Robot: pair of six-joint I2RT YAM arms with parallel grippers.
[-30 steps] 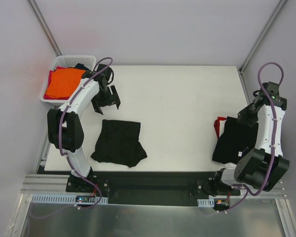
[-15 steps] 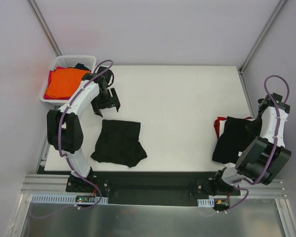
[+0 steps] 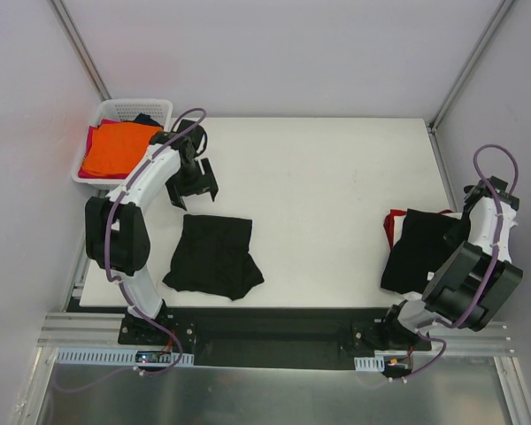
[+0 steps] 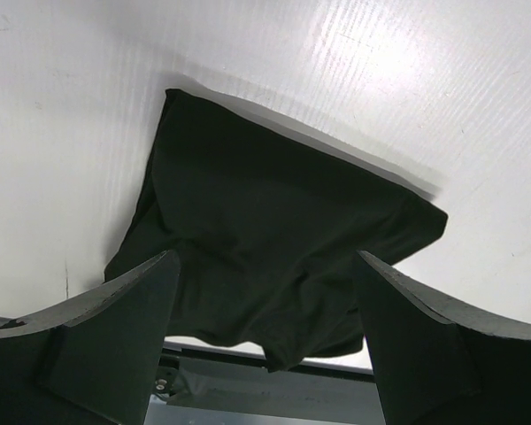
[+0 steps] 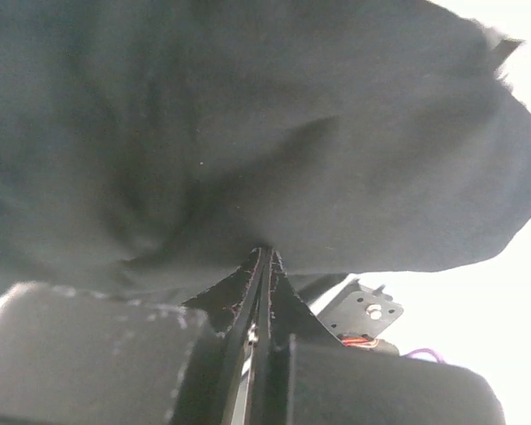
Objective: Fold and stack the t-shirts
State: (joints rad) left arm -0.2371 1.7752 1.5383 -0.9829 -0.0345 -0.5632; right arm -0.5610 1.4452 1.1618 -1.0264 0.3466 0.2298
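Left wrist view: a rumpled black t-shirt [image 4: 274, 239] lies beyond the wide-open jaws of the left gripper [image 4: 265, 258], untouched, its hem at the table [image 4: 425, 88] edge, with bare surface past it. The right gripper [image 5: 261, 255] has its jaws pressed together, tips against a second black t-shirt [image 5: 248, 133].

White table [image 3: 336, 177]: one black tee [image 3: 214, 257] flat at lower left, nr the front edge. At right edge, red tee [image 3: 392, 223] w/ a second black tee [image 3: 420, 252] over it. Basket [image 3: 156, 106] at upper-left corner; can't tell if it's on the table.
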